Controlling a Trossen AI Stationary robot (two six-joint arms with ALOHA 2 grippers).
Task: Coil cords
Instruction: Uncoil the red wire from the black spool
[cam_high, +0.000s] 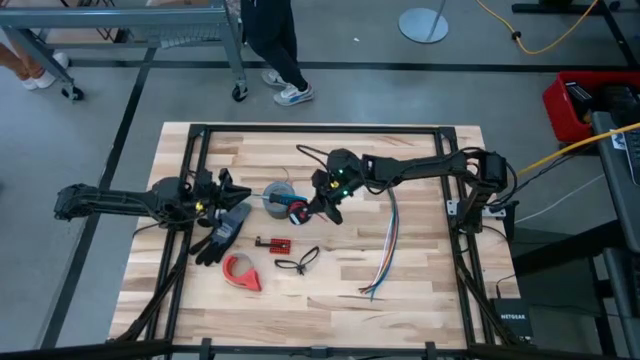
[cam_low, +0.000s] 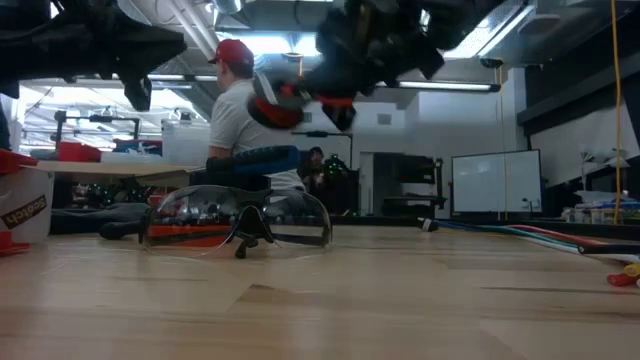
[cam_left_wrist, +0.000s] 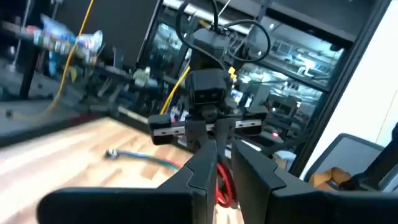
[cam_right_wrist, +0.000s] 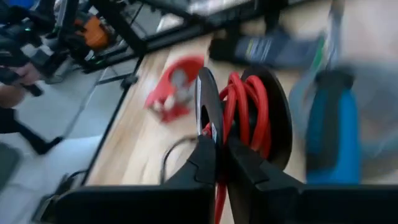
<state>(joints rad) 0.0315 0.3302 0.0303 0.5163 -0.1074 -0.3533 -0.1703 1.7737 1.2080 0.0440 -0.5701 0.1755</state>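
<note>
The cord is a small red coil (cam_right_wrist: 245, 106) with a black disc-like part on each side. It hangs above the table's middle, beside the grey tape roll (cam_high: 277, 198), with my right gripper (cam_right_wrist: 221, 158) shut on it. It also shows high up in the low view, as a red coil (cam_low: 278, 100). My left gripper (cam_high: 226, 188) waits above the table's left part, pointing at the coil. A narrow gap shows between its fingers (cam_left_wrist: 205, 177), with nothing in it. My right gripper pinches the coil's red turns (cam_right_wrist: 225, 127) between its two fingers, on the side of the coil nearest the gripper. The fingers come from the table's right, slanting down. The coil is lifted clear of the table and stands on edge between its black parts.
Black gloves (cam_high: 222, 232), a red tape dispenser (cam_high: 242, 272) and a small red part (cam_high: 275, 243) lie toward the near left. A multicoloured wire bundle (cam_high: 385, 245) lies at the right. Safety glasses (cam_low: 240, 220) rest on the table. A person (cam_high: 270, 40) stands beyond the far edge.
</note>
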